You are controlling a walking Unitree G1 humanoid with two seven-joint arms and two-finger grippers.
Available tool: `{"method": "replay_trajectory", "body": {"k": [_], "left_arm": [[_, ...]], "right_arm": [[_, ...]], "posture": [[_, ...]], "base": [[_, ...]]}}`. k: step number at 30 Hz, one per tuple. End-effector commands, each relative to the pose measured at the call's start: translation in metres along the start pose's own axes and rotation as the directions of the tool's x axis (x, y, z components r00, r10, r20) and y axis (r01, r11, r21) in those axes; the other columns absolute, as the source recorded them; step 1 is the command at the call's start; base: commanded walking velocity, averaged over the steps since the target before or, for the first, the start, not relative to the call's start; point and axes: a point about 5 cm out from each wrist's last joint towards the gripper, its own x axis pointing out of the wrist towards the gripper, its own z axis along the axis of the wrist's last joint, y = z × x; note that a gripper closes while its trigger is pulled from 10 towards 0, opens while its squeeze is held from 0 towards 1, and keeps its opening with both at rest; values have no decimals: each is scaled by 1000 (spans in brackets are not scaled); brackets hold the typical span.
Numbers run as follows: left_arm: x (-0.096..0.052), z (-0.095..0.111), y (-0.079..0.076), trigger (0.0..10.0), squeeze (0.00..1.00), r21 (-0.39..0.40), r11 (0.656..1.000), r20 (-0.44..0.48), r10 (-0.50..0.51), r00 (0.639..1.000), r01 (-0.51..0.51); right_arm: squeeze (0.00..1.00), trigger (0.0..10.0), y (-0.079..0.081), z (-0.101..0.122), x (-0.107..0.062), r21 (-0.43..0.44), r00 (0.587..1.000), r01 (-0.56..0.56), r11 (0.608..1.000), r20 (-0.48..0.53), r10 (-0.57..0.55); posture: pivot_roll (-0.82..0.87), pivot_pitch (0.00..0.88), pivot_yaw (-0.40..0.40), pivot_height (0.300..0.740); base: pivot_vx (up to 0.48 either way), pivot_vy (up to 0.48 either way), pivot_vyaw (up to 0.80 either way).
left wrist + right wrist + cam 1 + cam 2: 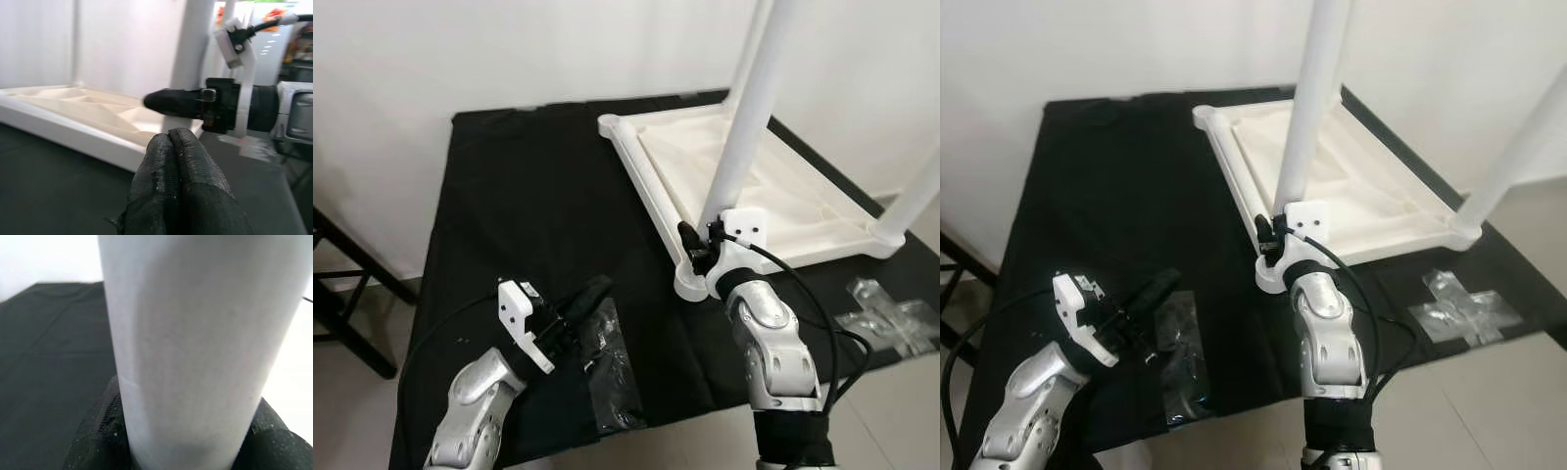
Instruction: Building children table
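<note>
Right hand point(703, 247) reaches forward, clamped around base of white cylindrical table leg point(744, 127) on upturned white plastic table point(773, 201). Left hand point(178, 161) fingers pressed together, resting on black-cloth tabletop point(529, 196).

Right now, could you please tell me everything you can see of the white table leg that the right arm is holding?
The smooth white cylindrical table leg looks like plastic or painted material. It stands nearly upright, leaning slightly, seated in the near corner socket of the upside-down white tabletop, which lies on the black cloth. Its upper end runs out of frame. The right gripper clamps it just above the socket, black jaws on either side. A second leg stands at the neighbouring corner.
</note>
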Motion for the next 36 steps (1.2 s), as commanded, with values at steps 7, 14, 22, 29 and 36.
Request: {"method": "replay_trajectory", "body": {"k": [7, 14, 22, 29, 36], "left_arm": [[-1, -4, 0, 10000, 0, -12, 1000, -18, -1, 1000, 1], [1, -5, 0, 10000, 0, -19, 1000, -20, -5, 1000, 5], [1, -7, -1, 10000, 0, -20, 1000, -20, -5, 1000, 4], [0, -8, -3, 10000, 0, -23, 1000, -21, -6, 1000, 6], [-2, -7, -4, 10000, 0, -24, 1000, -21, -5, 1000, 5]], "right_arm": [[1000, 10000, -6, -20, 11, 31, 979, -94, 995, -179, 98], [0, 10000, 3, 35, 19, -131, 868, -491, 862, 19, 497], [0, 10000, -13, 46, 25, -221, 735, -668, 711, -40, 677], [0, 0, -34, 59, 41, -190, 687, -719, 669, -49, 725], [0, 0, -40, 52, 40, -190, 651, -755, 628, -106, 751]], "posture": [[5, 143, -26, 740], [11, 134, -22, 740], [20, 128, -26, 740], [32, 124, -30, 740], [34, 134, -30, 740]], "base": [[0, 0, 0], [0, 0, 0], [0, 0, 0], [0, 0, 0], [0, 0, 0]]}}
